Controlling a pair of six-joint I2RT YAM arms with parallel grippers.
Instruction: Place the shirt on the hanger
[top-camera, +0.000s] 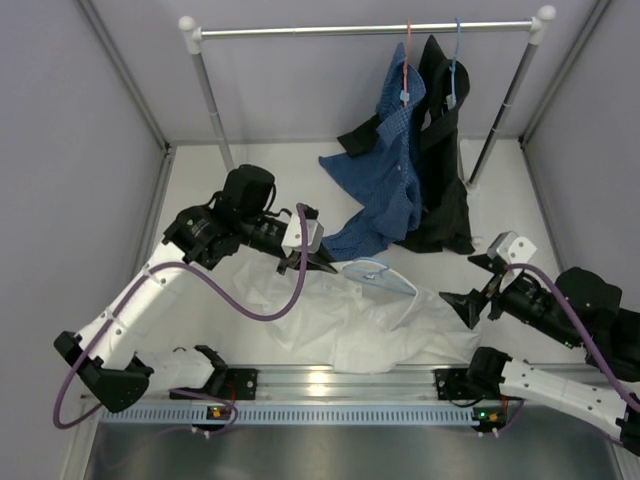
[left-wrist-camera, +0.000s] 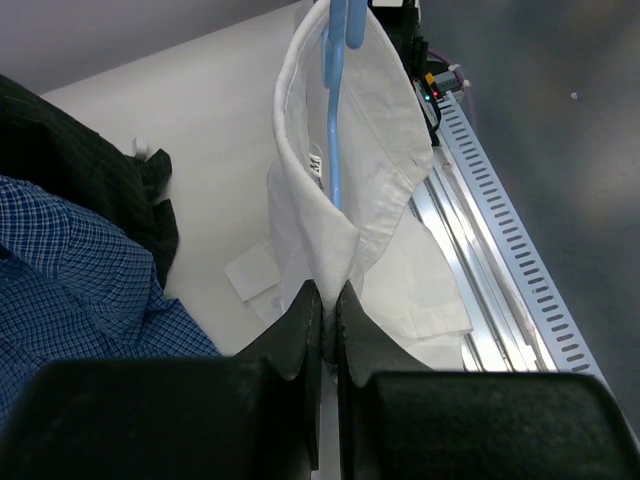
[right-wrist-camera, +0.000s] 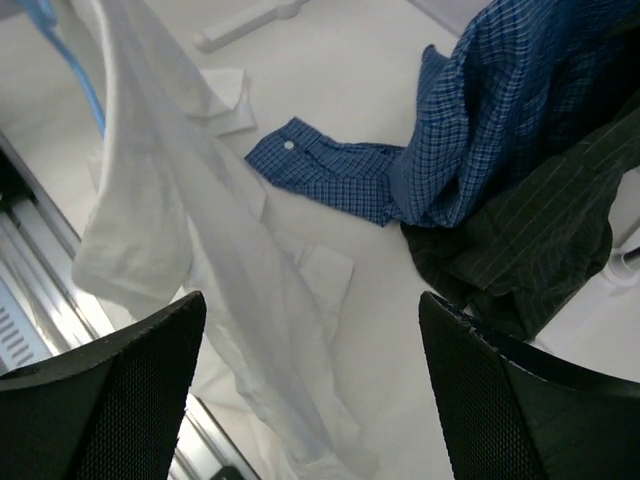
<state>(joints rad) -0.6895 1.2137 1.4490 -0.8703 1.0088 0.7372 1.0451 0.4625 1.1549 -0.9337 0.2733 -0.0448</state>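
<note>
A white table (top-camera: 270, 170) sits inside pale grey walls, with a silver metal clothes rail (top-camera: 300, 30) standing across its far end. Two garments hang from the rail. A blue checked shirt (top-camera: 390, 180) hangs on a thin red hanger (top-camera: 407, 60). Just to its right, a black garment (top-camera: 445, 190) hangs on a darker blue hanger (top-camera: 455, 70). Both trail down onto the table.

A large, plain white shirt (top-camera: 350, 325) of thin cloth lies crumpled on the near part of the table, between the two arms, with its collar end lifted. A light-blue plastic hanger (top-camera: 385, 277) sits at that raised end, just right of the left gripper (top-camera: 318, 262).

In the left wrist view, the left gripper's black fingers (left-wrist-camera: 300, 330) are pressed together on a fold of the white shirt's collar. The collar stands up from them, and the hanger runs up inside the collar opening.

The right gripper (top-camera: 462, 295) hovers near the shirt's right edge. In its wrist view its two black padded fingers (right-wrist-camera: 130, 400) are spread wide with nothing between them, apart from the cloth. The white shirt drapes at the left of that view, and a sleeve of the checked shirt lies flat on the table beyond.
</note>
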